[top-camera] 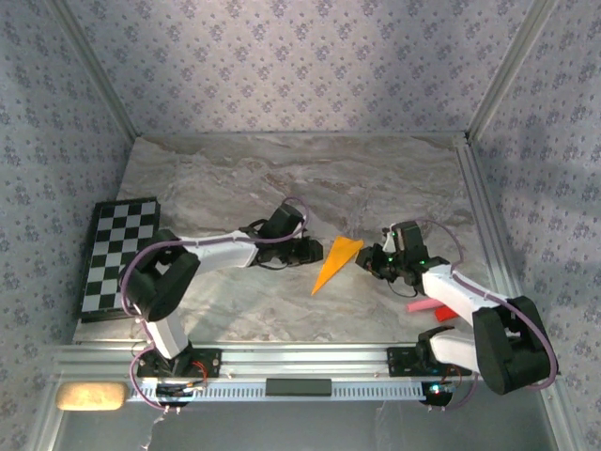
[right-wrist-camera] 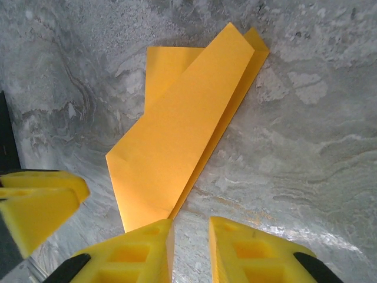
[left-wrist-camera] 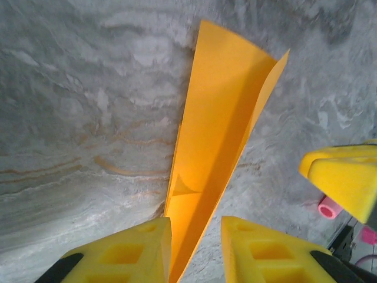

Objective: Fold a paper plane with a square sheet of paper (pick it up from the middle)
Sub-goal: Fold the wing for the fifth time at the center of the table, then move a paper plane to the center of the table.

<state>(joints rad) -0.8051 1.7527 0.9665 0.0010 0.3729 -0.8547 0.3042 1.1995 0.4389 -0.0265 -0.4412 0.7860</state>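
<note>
The marble counter (top-camera: 235, 178) carries everything. The chequered board (top-camera: 117, 254) lies flat near its edge, far to the left of the left tool (top-camera: 315, 252) and beside that arm's base.

The two arms reach inward, so the tools face each other with the paper plane (top-camera: 336, 261) lying between them on the counter. The left tool is just beside one long edge, and the right tool (top-camera: 369, 265) is near the other.

In the left wrist view, the plane runs straight forward from the left tool. Its narrow end sits in the gap between the yellow fingers (left-wrist-camera: 141, 247), close to the inner face of one finger. It widens ahead into a shallow open trough with raised sides. The jaws stand a narrow way apart, wider than the paper between them, and are not pressed on it. One yellow finger of the right tool shows ahead and off to the side.

In the right wrist view, the plane lies ahead of the right tool and slants away. Its folded layers overlap, and one near corner reaches the tip of one finger. This tool's jaws are also narrowly parted, with bare counter showing in the gap and nothing gripped. A finger of the left tool shows at that view's edge.

A pink stick (top-camera: 418, 307) lies behind the right tool, beside its arm. A small red piece (top-camera: 447, 313) touches or just overlaps the stick; I cannot tell which.
</note>
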